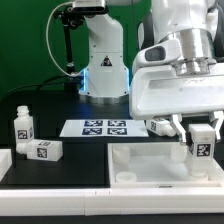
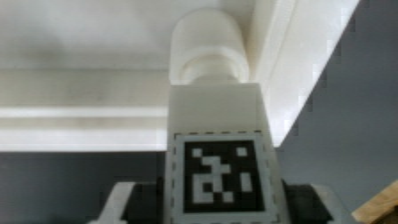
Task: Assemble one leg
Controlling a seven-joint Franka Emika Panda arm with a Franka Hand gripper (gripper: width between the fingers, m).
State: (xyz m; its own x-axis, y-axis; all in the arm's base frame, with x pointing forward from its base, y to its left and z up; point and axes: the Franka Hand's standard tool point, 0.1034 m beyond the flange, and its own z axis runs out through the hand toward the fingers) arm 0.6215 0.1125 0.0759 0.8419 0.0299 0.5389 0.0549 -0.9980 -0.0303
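**Leg gripped upright over the tray's near right corner**

The tray (image 1: 160, 180) fills the near table on the exterior view's right, with the marker board (image 1: 105, 127) behind it. The gripper (image 1: 200, 134) hangs over the tray's right end, jaws closed narrowly on the leg (image 1: 202, 146). The leg's long axis runs on from the fingers, down toward the tray. The wrist view shows the leg's round tip (image 2: 214, 55) close beside the tray's wall (image 2: 80, 100); I cannot tell whether it sits in a hole. Only the exterior view shows a standing spare (image 1: 22, 127) and a lying spare (image 1: 45, 150), close together on its left.
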